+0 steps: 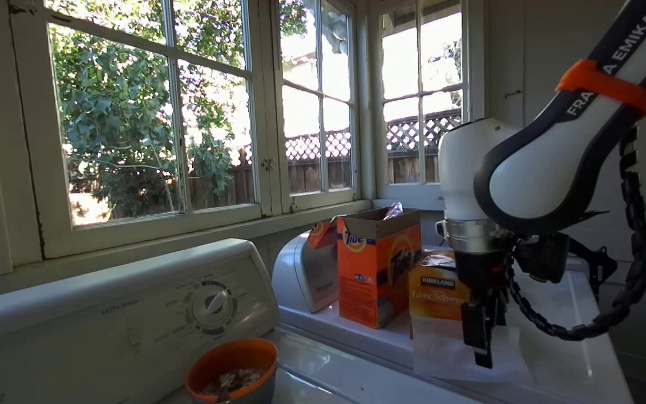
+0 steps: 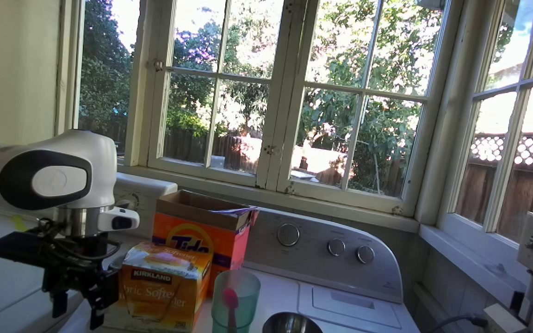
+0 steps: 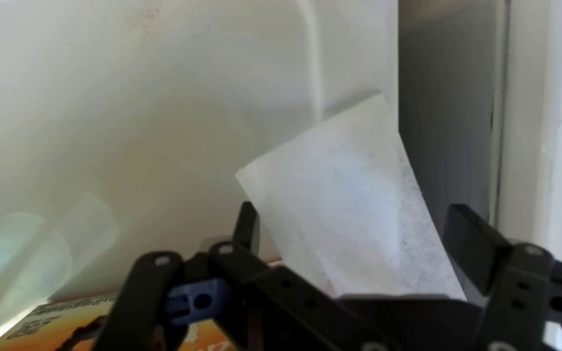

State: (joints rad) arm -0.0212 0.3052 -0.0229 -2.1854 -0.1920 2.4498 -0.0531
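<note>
My gripper [image 3: 354, 226] stands open, its two fingers wide apart on either side of a thin white sheet [image 3: 339, 170]. No grip on the sheet shows; whether a finger touches it I cannot tell. In an exterior view the sheet [image 1: 429, 353] spreads over the white machine's top near its edge, in front of the orange-yellow Kirkland fabric softener box [image 1: 438, 297]. Pointing down, the gripper [image 2: 77, 314] is close beside that box [image 2: 155, 282]. A corner of the box [image 3: 66, 324] also shows at the bottom of the wrist view.
An orange Tide box [image 1: 356, 280] with its top flaps up stands behind the softener box. A green cup [image 2: 243, 305] with a pink utensil and a metal bowl [image 2: 292, 321] are nearby. An orange-rimmed bowl [image 1: 233, 387] sits on the neighbouring machine. A dark gap [image 3: 447, 122] separates the machines.
</note>
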